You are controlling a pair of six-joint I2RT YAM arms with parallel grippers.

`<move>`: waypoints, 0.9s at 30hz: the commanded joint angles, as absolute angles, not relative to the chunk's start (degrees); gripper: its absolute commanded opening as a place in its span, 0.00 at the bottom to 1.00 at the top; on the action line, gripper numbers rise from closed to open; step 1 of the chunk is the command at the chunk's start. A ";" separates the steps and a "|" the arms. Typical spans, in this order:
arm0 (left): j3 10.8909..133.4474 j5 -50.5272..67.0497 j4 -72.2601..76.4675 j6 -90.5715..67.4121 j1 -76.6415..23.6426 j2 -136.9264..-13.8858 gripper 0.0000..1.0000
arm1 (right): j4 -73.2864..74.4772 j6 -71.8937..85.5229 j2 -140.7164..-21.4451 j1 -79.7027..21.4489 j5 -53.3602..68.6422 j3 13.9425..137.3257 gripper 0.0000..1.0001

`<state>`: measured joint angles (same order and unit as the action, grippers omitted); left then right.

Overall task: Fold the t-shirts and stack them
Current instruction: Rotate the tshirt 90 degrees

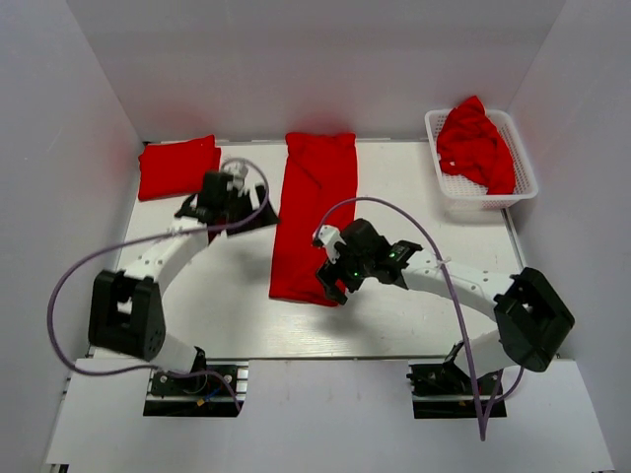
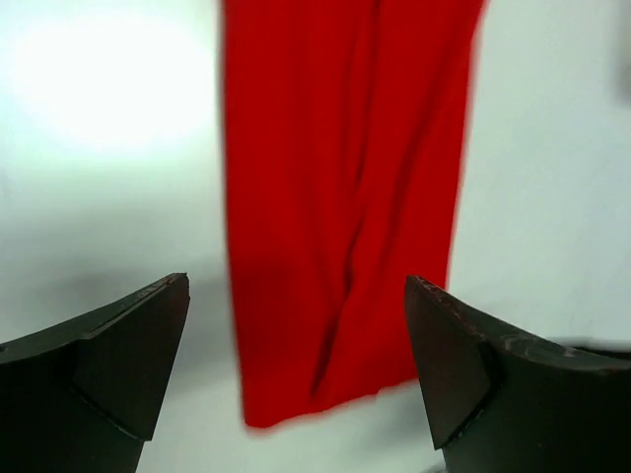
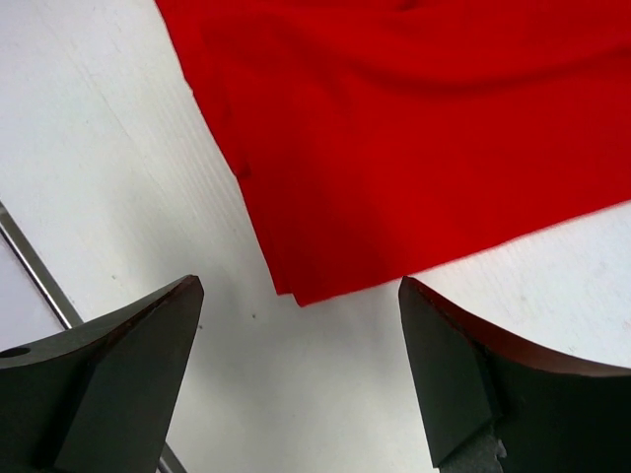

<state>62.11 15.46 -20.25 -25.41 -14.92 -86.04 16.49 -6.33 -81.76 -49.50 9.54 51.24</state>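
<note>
Top external view: the folded t-shirt [image 1: 314, 217] lies long, its axis running away from our bases. Its near corner sits just ahead of our right pincer [image 1: 333, 284], which is open and empty. The left pincer [image 1: 254, 212], also open, hangs beside the shirt's left edge. We judge the right arm nearer.

The t-shirt [image 1: 314, 197] is showing soft, matt red cloth, creasing gently. The basket [image 1: 488, 200] is looking like white lattice plastic, the table [image 1: 237, 296] is looking smooth and matt, and the fingers [image 3: 108, 384] of the right gripper [image 3: 301, 286] are showing dull black plastic.
</note>
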 commanded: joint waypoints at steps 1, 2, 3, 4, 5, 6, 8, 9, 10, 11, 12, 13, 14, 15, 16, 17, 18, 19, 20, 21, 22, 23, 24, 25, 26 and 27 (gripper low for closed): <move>51.11 13.71 -23.37 -29.87 -15.73 -77.63 1.00 | 12.13 -8.17 -85.06 -50.53 11.86 52.29 0.86; 49.15 13.71 -24.51 -30.40 -15.73 -73.26 1.00 | 12.13 -8.26 -85.69 -50.89 12.04 52.73 0.86; 45.91 13.71 -26.96 -31.28 -15.73 -71.04 1.00 | 11.52 -8.35 -87.35 -51.15 12.04 53.43 0.84; 44.57 13.01 -27.94 -31.29 -15.12 -68.84 1.00 | 11.25 -8.44 -88.06 -51.41 12.13 53.70 0.83; 43.52 12.40 -28.82 -31.29 -15.12 -66.73 1.00 | 11.25 -8.44 -88.59 -51.42 12.04 53.88 0.83; 41.94 11.70 -29.96 -31.99 -15.12 -62.79 1.00 | 10.47 -8.61 -89.99 -51.94 11.52 54.22 0.83; 41.31 10.03 -31.37 -31.99 -15.12 -59.60 1.00 | 10.11 -8.44 -90.87 -52.12 11.43 54.40 0.83; 41.31 9.32 -31.99 -31.99 -15.12 -57.59 1.00 | 9.06 -8.09 -91.57 -52.47 10.64 54.49 0.83; 41.31 8.71 -33.04 -31.99 -15.12 -56.87 1.00 | 8.88 -8.00 -92.28 -52.38 10.37 54.49 0.80; 41.31 8.18 -33.66 -31.99 -15.12 -56.34 1.00 | 8.18 -7.82 -92.98 -52.56 10.11 54.67 0.80; 41.83 7.30 -33.66 -31.99 -15.12 -56.34 1.00 | 7.30 -7.47 -93.34 -52.73 9.24 54.93 0.78; 41.84 6.77 -35.14 -31.47 -15.12 -56.34 1.00 | 7.12 -7.30 -94.82 -52.82 8.97 55.02 0.72; 41.84 6.16 -35.77 -31.46 -15.12 -56.34 1.00 | 6.95 -7.21 -95.27 -52.91 8.44 55.11 0.71; 42.36 6.15 -35.77 -31.46 -15.12 -56.34 1.00 | 6.07 -6.60 -95.62 -53.17 7.48 55.46 0.69; 42.36 5.54 -36.47 -30.86 -15.12 -57.03 1.00 | 5.89 -6.42 -96.41 -53.35 6.95 55.46 0.62; 42.36 5.54 -36.47 -30.85 -15.12 -57.65 1.00 | 5.37 -5.81 -96.42 -53.52 6.60 55.46 0.60; 42.36 5.54 -36.47 -30.85 -15.12 -57.66 1.00 | 5.01 -5.71 -96.50 -53.61 6.07 55.46 0.56; 42.36 6.06 -36.47 -30.85 -15.12 -57.66 1.00 | 5.10 -5.54 -96.24 -53.70 5.11 55.63 0.52; 42.36 6.06 -36.47 -30.85 -15.12 -58.18 1.00 | 5.01 -5.02 -95.89 -53.88 4.66 55.55 0.43; 42.36 6.67 -35.87 -30.85 -15.12 -58.18 1.00 | 4.92 -5.01 -95.45 -54.14 4.22 55.46 0.40; 41.84 6.68 -35.86 -30.85 -15.12 -58.18 1.00 | 4.83 -4.92 -94.93 -54.05 3.87 55.37 0.38; 41.84 7.20 -35.34 -30.85 -15.12 -58.18 1.00 | 4.83 -4.92 -94.23 -54.05 4.04 55.11 0.34; 41.84 7.21 -35.33 -30.33 -15.12 -58.18 1.00 | 4.75 -4.83 -93.61 -54.05 4.22 55.02 0.32; 41.84 7.21 -35.33 -30.32 -15.12 -58.18 1.00 | 5.01 -4.83 -93.26 -54.14 4.65 55.11 0.30; 41.84 7.21 -35.33 -30.32 -15.12 -58.18 1.00 | 5.36 -4.75 -92.90 -53.97 5.01 55.28 0.22; 41.84 7.21 -35.33 -30.32 -15.12 -58.18 1.00 | 5.45 -4.57 -92.64 -54.05 5.27 55.20 0.19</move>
